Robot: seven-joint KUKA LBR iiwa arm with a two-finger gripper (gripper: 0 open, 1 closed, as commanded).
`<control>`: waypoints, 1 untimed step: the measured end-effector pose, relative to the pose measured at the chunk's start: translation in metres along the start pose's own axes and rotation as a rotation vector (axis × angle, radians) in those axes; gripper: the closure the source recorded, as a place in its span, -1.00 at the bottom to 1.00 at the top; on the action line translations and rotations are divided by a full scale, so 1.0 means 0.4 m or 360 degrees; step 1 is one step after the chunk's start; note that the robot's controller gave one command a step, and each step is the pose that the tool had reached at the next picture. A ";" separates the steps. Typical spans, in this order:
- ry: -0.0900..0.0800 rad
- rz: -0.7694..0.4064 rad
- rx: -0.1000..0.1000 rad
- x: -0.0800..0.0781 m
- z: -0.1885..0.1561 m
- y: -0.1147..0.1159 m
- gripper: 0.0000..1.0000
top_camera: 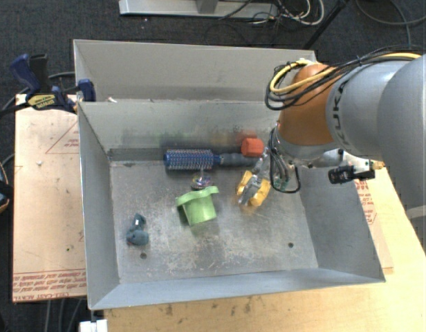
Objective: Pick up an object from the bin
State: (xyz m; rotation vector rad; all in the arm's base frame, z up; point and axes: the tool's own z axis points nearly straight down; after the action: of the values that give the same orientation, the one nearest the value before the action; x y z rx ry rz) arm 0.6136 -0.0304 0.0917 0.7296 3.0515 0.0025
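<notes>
The yellow-fingered pincer is at the bin's (pixel 95 206) right-centre; its spread cannot be told. Approach step, likely; next: close, lift straight.

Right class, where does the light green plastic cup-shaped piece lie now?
The green piece lies mid-bin in the camera view, below the blue bristled hairbrush, left of the gripper's yellow fingers.

Arm (pixel 386 109) from right; wrist (pixel 303 120) apparently angled downward.
</notes>
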 end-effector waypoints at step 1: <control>-0.0009 -0.0004 -0.0004 -0.006 -0.200 0.005 1.00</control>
State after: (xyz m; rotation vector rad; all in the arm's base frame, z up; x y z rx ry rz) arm 0.6161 -0.0298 0.1716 0.7240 3.0463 0.0045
